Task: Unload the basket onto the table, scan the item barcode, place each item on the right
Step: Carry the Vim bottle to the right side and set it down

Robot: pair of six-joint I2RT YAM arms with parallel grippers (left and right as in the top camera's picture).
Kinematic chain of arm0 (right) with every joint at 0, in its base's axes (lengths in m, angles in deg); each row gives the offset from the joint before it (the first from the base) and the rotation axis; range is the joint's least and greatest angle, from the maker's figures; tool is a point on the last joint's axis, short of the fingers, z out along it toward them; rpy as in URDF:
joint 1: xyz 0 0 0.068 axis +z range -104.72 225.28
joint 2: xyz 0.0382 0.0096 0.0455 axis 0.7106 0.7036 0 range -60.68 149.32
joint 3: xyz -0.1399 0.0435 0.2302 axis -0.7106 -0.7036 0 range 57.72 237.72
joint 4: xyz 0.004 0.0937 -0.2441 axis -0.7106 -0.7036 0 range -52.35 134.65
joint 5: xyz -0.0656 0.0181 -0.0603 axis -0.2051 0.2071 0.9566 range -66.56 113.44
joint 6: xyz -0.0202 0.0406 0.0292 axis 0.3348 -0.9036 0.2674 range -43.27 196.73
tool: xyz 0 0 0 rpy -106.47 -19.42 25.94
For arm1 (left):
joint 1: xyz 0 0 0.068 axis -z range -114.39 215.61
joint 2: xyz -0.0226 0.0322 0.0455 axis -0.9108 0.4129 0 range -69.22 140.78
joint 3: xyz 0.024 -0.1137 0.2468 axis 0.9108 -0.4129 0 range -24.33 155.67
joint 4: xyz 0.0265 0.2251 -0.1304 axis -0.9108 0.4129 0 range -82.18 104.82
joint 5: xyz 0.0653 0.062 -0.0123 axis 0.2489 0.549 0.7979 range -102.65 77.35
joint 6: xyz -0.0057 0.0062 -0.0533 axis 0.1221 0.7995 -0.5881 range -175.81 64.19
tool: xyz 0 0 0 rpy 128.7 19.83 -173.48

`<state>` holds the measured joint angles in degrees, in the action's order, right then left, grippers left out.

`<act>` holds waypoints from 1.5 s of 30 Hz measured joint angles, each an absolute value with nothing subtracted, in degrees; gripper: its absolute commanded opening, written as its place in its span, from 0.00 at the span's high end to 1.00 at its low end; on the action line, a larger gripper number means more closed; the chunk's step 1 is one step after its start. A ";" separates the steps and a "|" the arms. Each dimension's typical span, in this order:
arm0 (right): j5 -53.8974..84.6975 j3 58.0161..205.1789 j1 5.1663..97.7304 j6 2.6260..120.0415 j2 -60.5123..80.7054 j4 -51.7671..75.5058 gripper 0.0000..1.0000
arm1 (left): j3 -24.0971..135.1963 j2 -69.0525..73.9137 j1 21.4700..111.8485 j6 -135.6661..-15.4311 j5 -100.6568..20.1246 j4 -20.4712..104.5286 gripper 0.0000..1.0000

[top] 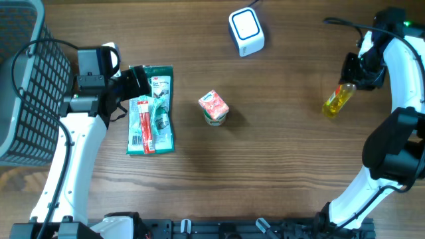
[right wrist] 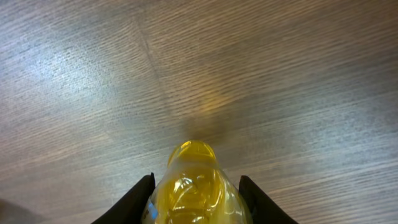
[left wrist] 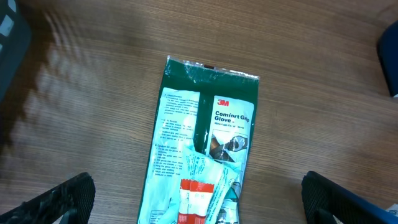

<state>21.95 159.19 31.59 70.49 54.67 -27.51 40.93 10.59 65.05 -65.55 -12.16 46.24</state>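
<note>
A yellow bottle of clear liquid (top: 337, 99) hangs tilted over the right side of the table, with my right gripper (top: 349, 78) shut on its upper part. In the right wrist view the bottle (right wrist: 193, 177) fills the gap between the two dark fingers (right wrist: 134, 202), its rounded end pointing at the wood. The white and blue scanner (top: 246, 30) stands at the back centre, well left of the bottle. My left gripper (top: 136, 83) stands open over a green glove packet (left wrist: 208, 118), holding nothing.
A red and white sachet (top: 143, 126) lies on the green packet (top: 159, 109). A small red and green carton (top: 214, 107) stands mid-table. A dark wire basket (top: 26, 86) fills the left edge.
</note>
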 measured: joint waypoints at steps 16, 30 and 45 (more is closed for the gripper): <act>27.59 159.08 31.64 61.22 39.16 -31.68 0.95 | 40.93 10.59 65.05 -65.55 -12.16 46.24 0.00; 31.45 154.08 31.64 56.31 26.81 -36.23 0.96 | 40.93 10.59 65.05 -65.55 -12.16 46.21 0.00; 40.35 110.89 31.68 49.44 12.73 0.91 0.96 | 40.93 10.59 65.05 -65.55 -12.16 46.24 0.00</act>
